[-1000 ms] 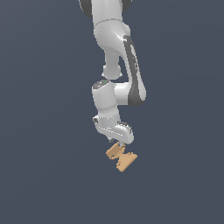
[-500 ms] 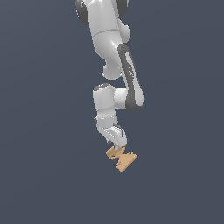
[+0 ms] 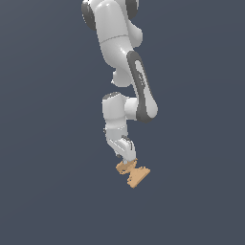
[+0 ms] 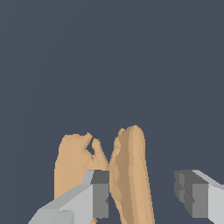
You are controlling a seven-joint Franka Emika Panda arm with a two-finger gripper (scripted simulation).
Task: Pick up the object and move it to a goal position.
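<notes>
Although the piece [image 3: 132, 173] looks small and light, its shape decides how it will handle: two flared, ridged ends joined by a thin waist, rigid by the look of it, with nothing soft to give under pressure. The ridges should offer some bite, so I judge it unlikely to slip, and the waist seems the natural place to take hold, since it is narrower than the gap of the gripper [image 4: 142, 194].

In the wrist view the jaws stand spread apart, one finger [image 4: 99, 192] close against one flared end, the other well clear on the far side, so nothing is clamped. In the exterior view the piece lies on the plain dark ground directly under the fingertips, jutting toward the exterior view's right.

Compared with half a second ago, the arm has sunk lower, bringing the fingers down around the piece, which has not moved.
</notes>
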